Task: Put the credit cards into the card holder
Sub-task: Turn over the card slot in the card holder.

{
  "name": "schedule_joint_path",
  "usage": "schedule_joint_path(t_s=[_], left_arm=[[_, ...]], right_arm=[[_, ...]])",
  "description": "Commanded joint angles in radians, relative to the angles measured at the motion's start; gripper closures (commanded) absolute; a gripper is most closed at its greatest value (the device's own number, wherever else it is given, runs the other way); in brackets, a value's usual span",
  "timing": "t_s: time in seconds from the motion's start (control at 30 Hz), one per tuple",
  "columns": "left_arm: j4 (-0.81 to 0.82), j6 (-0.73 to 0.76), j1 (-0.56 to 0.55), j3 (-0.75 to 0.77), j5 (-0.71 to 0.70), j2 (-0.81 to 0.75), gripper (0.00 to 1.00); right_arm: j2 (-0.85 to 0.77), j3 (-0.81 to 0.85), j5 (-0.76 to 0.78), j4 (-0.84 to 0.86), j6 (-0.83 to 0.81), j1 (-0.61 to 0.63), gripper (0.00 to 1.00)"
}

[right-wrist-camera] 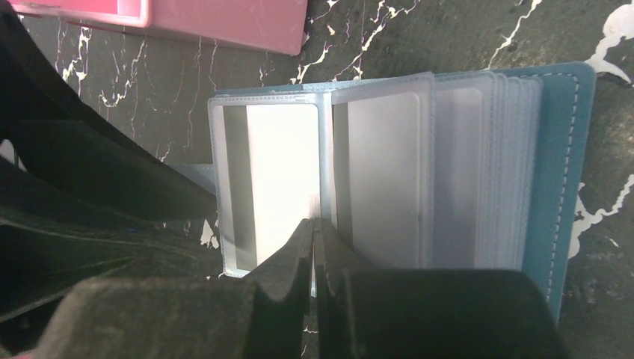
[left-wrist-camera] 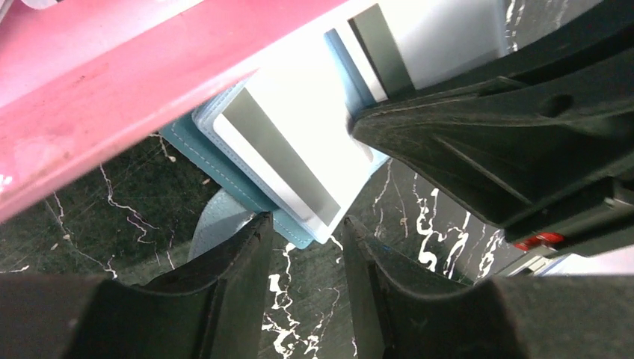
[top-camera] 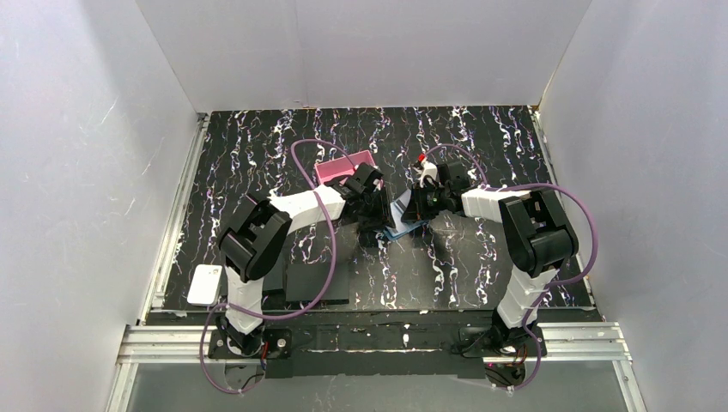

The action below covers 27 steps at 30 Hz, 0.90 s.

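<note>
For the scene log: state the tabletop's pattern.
Tabletop: black with white streaks, clearest from the top external view.

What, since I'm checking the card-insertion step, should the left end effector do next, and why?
Probably move the left end effector in to the blue case and close its fingers there. Its fingers stand open and empty, while the thin white card with a grey stripe lies inside a clear plastic sleeve of the flat blue hinged case, and the right end effector pinches that sleeve's edge.
</note>
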Motion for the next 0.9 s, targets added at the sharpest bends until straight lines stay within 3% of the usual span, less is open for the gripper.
schedule_joint_path(t_s=[0.0, 0.7, 0.77, 0.87], left_arm=[[-0.021, 0.015, 0.004, 0.034, -0.021, 0.005, 0.61], [-0.012, 0.018, 0.003, 0.08, -0.007, 0.016, 0.62], [-0.012, 0.02, 0.004, 0.082, -0.01, 0.01, 0.62], [-0.013, 0.02, 0.003, 0.089, -0.007, 0.007, 0.62]], right_arm=[[0.031, -0.016, 0.013, -0.037, -0.018, 0.009, 0.89], [0.019, -0.017, 0.009, -0.041, -0.016, 0.009, 0.9], [0.012, -0.016, 0.009, -0.048, -0.013, 0.009, 0.87], [-0.025, -0.01, 0.01, -0.06, -0.005, 0.008, 0.75]])
